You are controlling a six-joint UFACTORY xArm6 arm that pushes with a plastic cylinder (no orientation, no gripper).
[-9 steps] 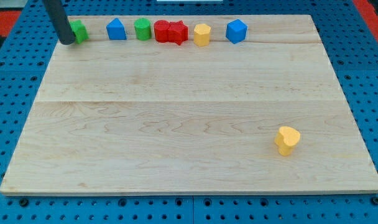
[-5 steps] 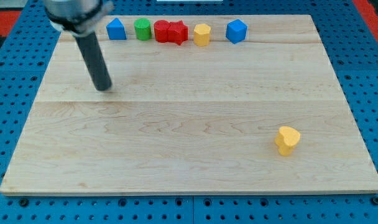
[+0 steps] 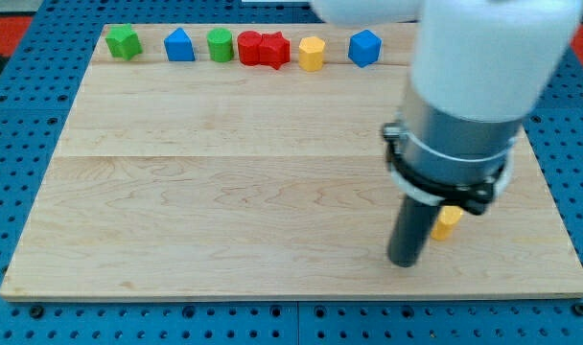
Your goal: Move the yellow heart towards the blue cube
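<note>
The yellow heart [image 3: 448, 222] lies near the view's bottom right, mostly hidden behind the arm's body. My tip [image 3: 404, 261] rests on the board just to the left of and below the heart, close to it; I cannot tell if it touches. The blue cube [image 3: 364, 47] sits at the view's top, right end of the row of blocks, far above the heart.
A row along the top edge holds a green block [image 3: 123, 42], a blue block [image 3: 179, 45], a green cylinder [image 3: 220, 44], two red blocks [image 3: 262, 49] and a yellow block [image 3: 312, 53]. The wooden board [image 3: 224, 192] lies on a blue pegboard.
My tip has swept from the view's top left, across the board, down to the bottom right beside the yellow heart. The blocks have not moved.
</note>
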